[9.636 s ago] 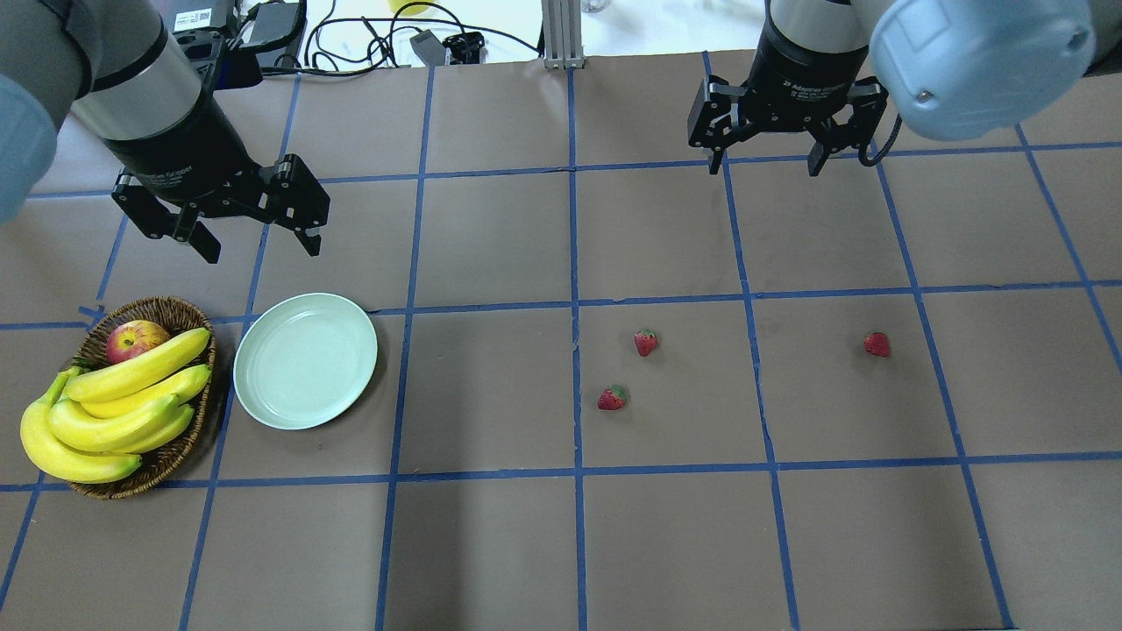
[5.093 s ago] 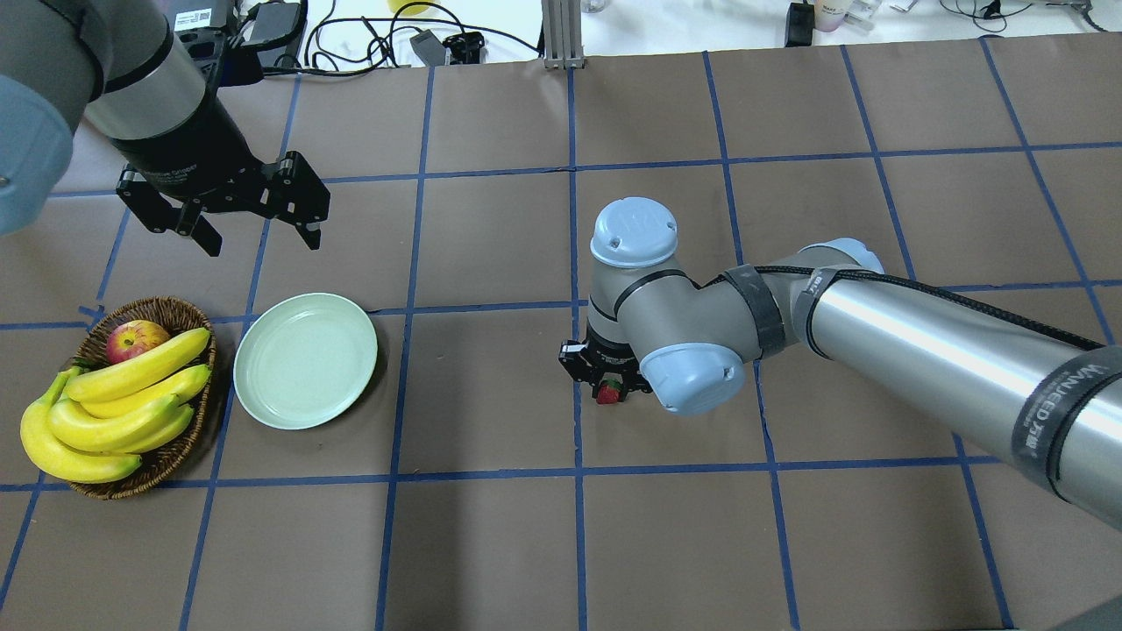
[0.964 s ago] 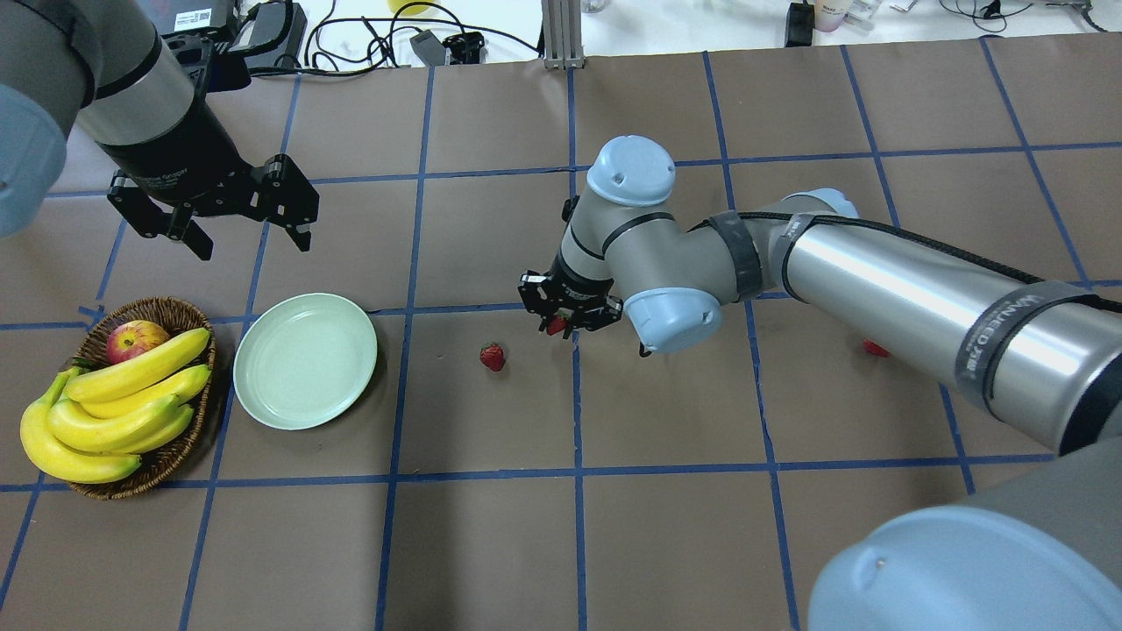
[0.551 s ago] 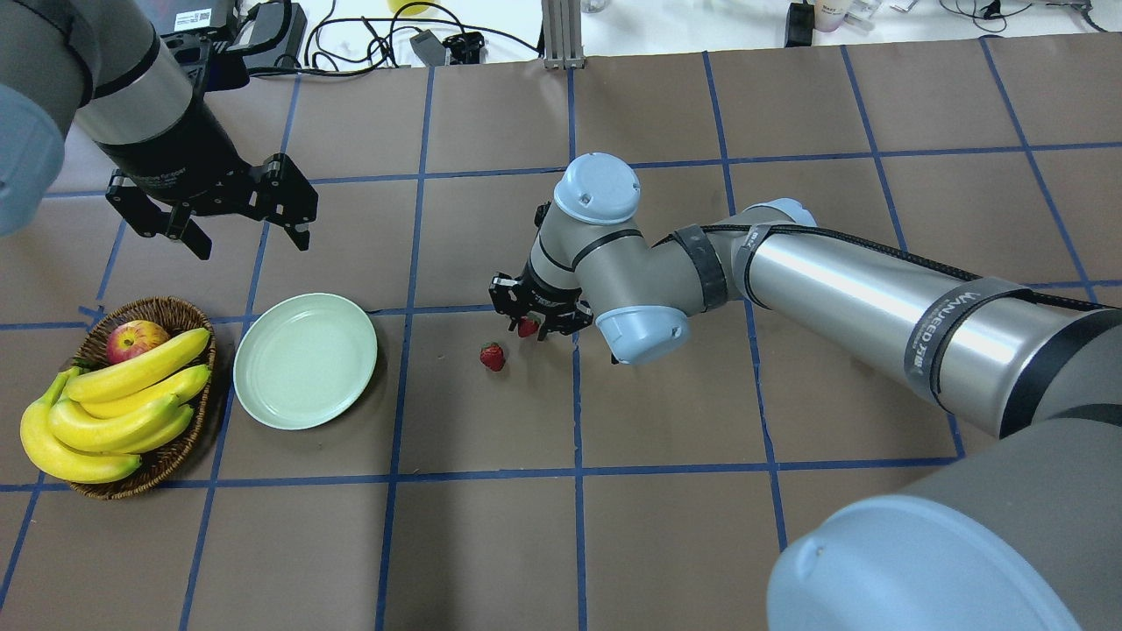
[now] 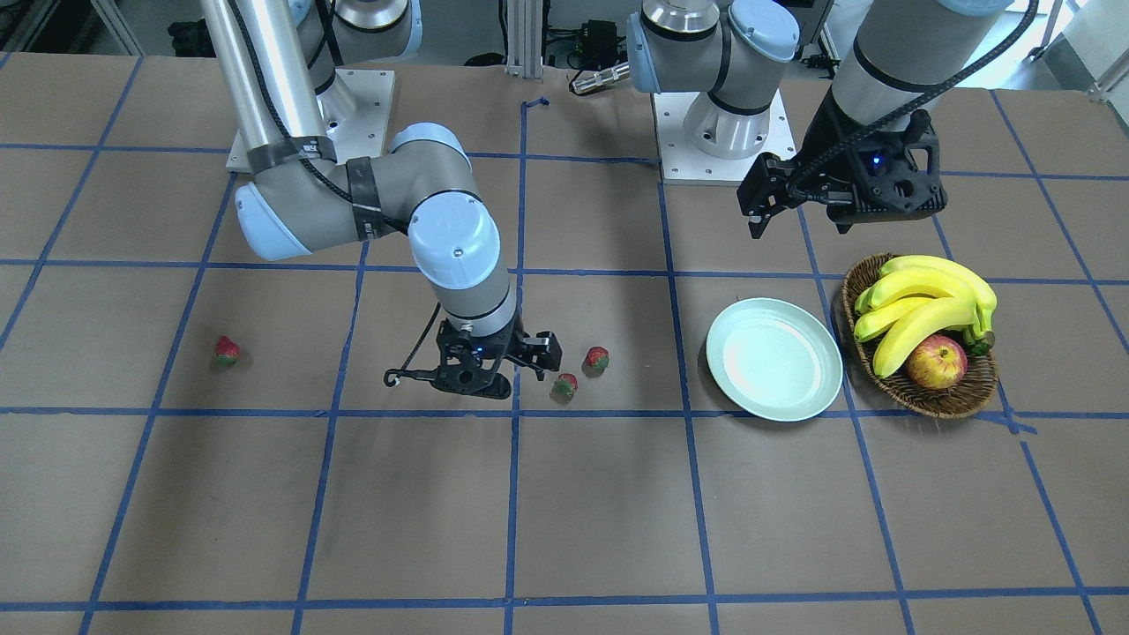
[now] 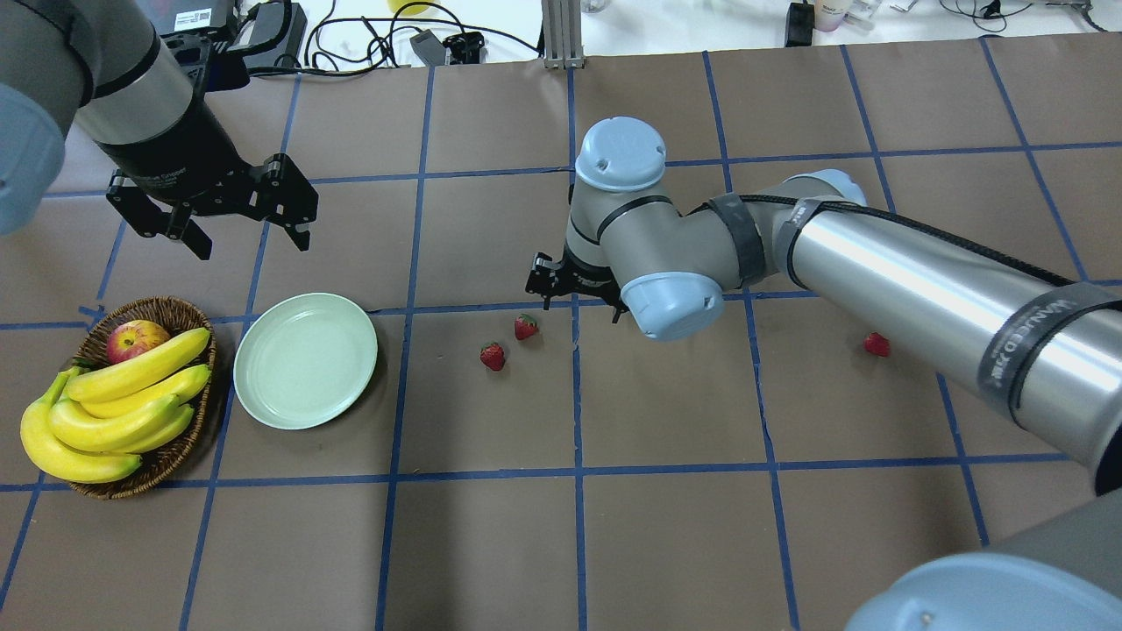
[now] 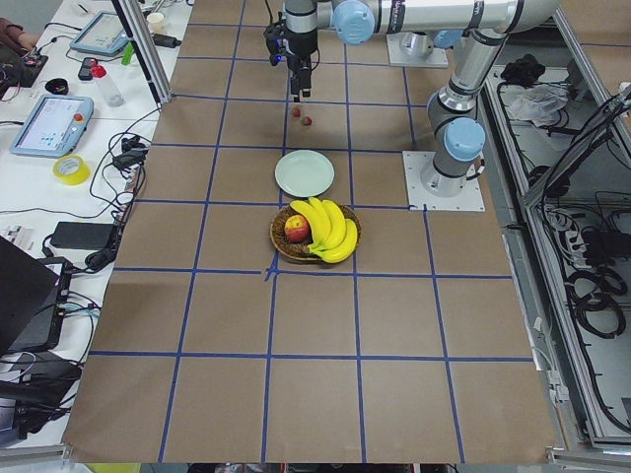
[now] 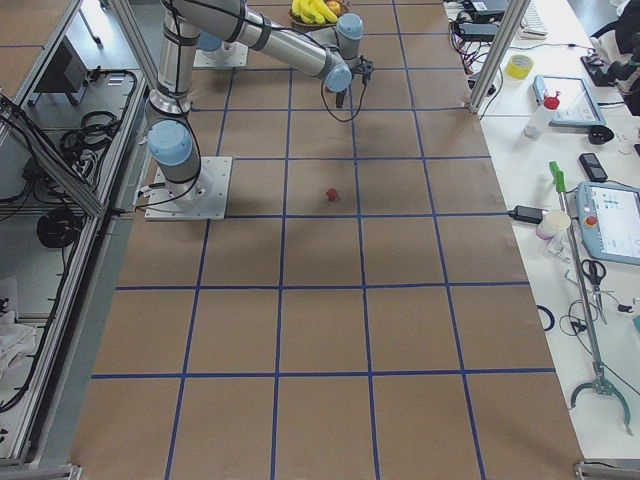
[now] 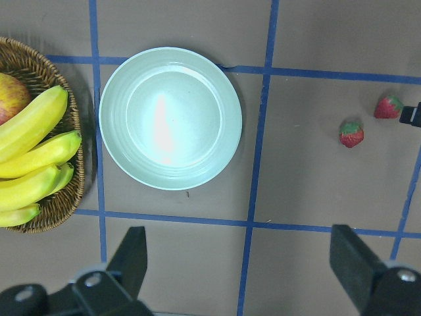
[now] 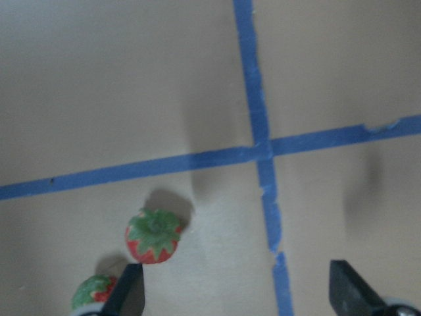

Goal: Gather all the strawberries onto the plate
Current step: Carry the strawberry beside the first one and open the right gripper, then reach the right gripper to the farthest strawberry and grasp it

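Two strawberries (image 6: 526, 327) (image 6: 493, 356) lie side by side on the table right of the pale plate (image 6: 305, 360), which holds nothing. A third strawberry (image 6: 876, 343) lies far to the right. My right gripper (image 6: 578, 298) hovers open and empty just beyond the pair. Its wrist view shows both strawberries (image 10: 153, 236) (image 10: 92, 293) near its left finger (image 10: 128, 289). My left gripper (image 6: 254, 248) is open and empty above the table behind the plate. Its wrist view shows the plate (image 9: 170, 118) and the pair (image 9: 351, 133) (image 9: 389, 106).
A brown wicker basket (image 6: 180, 320) with bananas (image 6: 123, 394) and a red-yellow apple (image 6: 136, 339) stands just left of the plate. The long right arm (image 6: 877, 272) stretches across the table's right half. Cables and gear lie along the far edge.
My right gripper carried a strawberry leftward, set it down beside the other one, opened, and drew back toward the far right. The left gripper has hardly moved.
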Robot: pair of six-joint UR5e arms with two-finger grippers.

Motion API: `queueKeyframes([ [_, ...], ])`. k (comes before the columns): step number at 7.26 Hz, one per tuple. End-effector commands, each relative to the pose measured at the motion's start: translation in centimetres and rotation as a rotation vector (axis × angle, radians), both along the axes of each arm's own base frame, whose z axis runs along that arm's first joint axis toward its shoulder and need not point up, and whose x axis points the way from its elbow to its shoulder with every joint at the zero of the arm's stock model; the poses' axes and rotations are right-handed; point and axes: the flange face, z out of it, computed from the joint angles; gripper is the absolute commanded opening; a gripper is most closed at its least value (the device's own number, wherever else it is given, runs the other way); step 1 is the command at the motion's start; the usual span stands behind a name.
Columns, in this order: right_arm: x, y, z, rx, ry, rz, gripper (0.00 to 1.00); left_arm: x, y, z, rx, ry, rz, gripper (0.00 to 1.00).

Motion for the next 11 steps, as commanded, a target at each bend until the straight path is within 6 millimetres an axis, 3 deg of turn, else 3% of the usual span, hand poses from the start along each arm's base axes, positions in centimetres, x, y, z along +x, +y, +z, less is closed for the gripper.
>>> queueKeyframes([
  [1,-9.3,-1.0,3.7,0.05,0.057,0.004,1.0,0.0,0.2,0.1,0.001,-0.002,-0.001,1.0],
  [2,-12.9,-1.3,4.9,0.044,0.121,-0.012,1.0,-0.1,0.1,0.0,0.002,0.0,-0.001,1.0],
  [4,-20.4,-1.4,4.6,0.054,0.209,0.018,1.0,0.0,0.0,-0.2,0.005,0.0,-0.001,1.0],
  [7,-30.7,-1.1,2.1,0.076,0.172,0.198,0.97,-0.1,0.2,-0.4,0.01,0.002,-0.001,1.0],
  [9,-33.9,1.0,-1.7,0.067,0.154,0.266,0.97,0.2,-0.1,-1.4,0.008,0.002,0.002,1.0],
  [10,-34.7,2.2,-3.8,0.062,0.118,0.249,0.96,0.0,0.3,-1.1,0.007,-0.001,0.0,1.0],
  [11,-34.4,3.3,-5.9,0.105,0.095,0.264,0.88,0.3,0.2,-1.2,0.009,-0.004,0.005,1.0],
])
